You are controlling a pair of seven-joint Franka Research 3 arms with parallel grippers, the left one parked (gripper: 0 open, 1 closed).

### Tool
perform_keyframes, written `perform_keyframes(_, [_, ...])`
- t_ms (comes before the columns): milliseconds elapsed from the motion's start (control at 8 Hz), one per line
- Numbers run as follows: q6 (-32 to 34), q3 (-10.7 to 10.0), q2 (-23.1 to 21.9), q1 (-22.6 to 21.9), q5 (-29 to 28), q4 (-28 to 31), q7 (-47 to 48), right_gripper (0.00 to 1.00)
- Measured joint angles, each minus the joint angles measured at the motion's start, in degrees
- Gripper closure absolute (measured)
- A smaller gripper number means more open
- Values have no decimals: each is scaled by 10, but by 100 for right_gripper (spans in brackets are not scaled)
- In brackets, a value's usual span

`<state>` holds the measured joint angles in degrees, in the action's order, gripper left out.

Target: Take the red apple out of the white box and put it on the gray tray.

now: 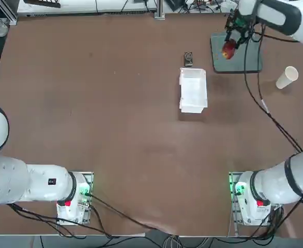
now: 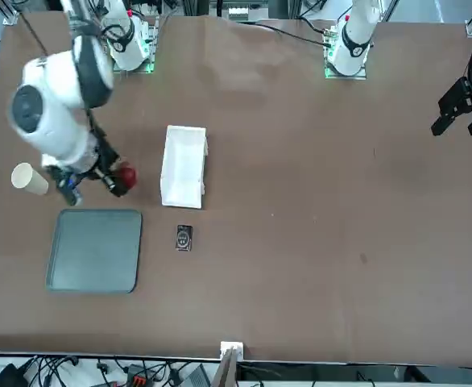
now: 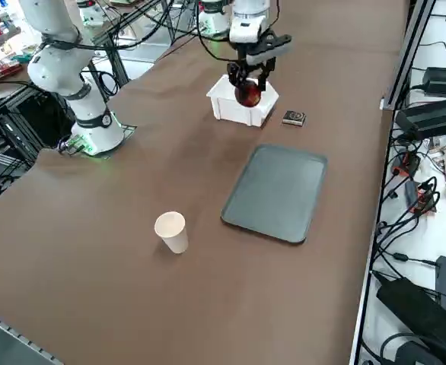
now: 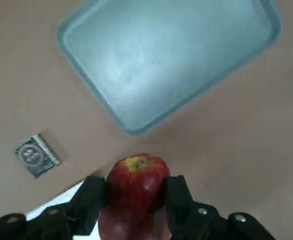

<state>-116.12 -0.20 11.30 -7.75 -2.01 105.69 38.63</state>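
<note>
The right gripper (image 4: 134, 200) is clamped on the red apple (image 4: 135, 185), carrying it in the air at the upper right of the top view, between the white box (image 1: 193, 90) and the gray tray (image 1: 247, 62). To finish well, it should carry the fruit over the tray's middle, lower until it rests, then release, steering wide of the small dark packet (image 1: 188, 59) and paper cup (image 1: 286, 77) on the bench (image 1: 115, 129).

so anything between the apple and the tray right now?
Nothing visible. The right gripper holds the red apple in the air, the gray tray lies bare, and the small dark object sits off to one side.
</note>
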Motion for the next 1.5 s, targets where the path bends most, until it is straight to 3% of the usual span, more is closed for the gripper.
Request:
perform_keyframes(250, [0, 0, 29, 50, -7, -26, -139, 34])
perform_keyframes(875, [-66, 0, 145, 103, -5, -81, -360, 34])
perform_keyframes(1500, [-155, 3, 211, 117, -5, -99, -394, 34])
